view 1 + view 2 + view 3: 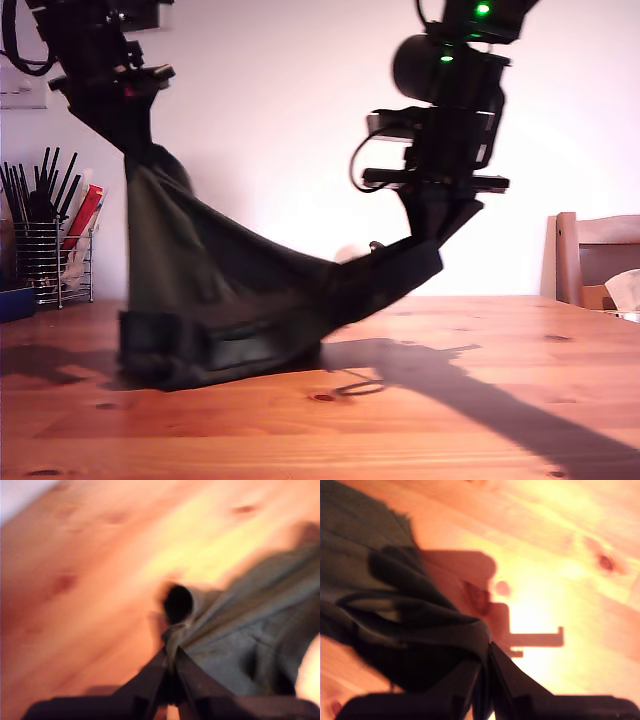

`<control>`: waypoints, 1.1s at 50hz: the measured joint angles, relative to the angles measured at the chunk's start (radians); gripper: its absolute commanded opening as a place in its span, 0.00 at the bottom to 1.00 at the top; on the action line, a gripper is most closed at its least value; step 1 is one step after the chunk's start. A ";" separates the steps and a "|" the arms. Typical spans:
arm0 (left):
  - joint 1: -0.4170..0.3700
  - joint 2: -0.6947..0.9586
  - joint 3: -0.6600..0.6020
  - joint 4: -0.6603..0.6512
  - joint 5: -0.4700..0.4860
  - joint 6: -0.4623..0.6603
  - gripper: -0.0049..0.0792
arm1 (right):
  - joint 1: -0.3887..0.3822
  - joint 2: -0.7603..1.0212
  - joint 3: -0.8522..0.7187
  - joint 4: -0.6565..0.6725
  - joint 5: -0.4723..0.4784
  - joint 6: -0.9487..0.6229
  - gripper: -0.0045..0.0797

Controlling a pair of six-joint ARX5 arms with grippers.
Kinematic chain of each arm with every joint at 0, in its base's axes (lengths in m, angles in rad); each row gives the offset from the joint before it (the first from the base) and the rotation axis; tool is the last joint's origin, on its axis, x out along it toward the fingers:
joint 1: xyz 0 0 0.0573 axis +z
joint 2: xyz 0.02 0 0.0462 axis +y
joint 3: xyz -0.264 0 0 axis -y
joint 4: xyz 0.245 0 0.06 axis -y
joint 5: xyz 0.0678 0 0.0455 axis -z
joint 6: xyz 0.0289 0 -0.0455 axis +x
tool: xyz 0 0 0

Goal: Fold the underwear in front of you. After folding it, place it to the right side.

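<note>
One low side cam, two wrist cams.
Exterior view is set near tabletop height, facing across the wooden table (450, 420) toward the wall, w/ both arms seen close. Each wrist view is aimed down along its jaws at the same table from close up; the underwear (220, 300) (250, 635) (385, 615) is shared by all three.

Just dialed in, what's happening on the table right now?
Both arms have the underwear lifted by two points. My first gripper has its pincer shut on a bunched bit of cloth, and my second gripper is pinched on another edge. In the exterior view, one end hangs high at that view's left, the other is held lower toward its right, and the garment's bottom sags onto the wooden table. No fold is made yet. A wire utensil rack stands at the exterior view's left, a chair at its right.
</note>
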 measured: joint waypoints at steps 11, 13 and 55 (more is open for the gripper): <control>0.037 0.175 -0.001 0.047 0.045 -0.002 0.04 | -0.018 -0.003 -0.100 0.004 -0.097 -0.055 0.04; 0.040 0.202 -0.001 0.074 0.048 -0.002 0.04 | -0.015 -0.003 -0.120 0.003 -0.110 -0.061 0.04; 0.098 0.317 -0.002 0.231 0.238 0.141 0.52 | 0.002 -0.003 -0.190 0.012 -0.150 -0.104 0.04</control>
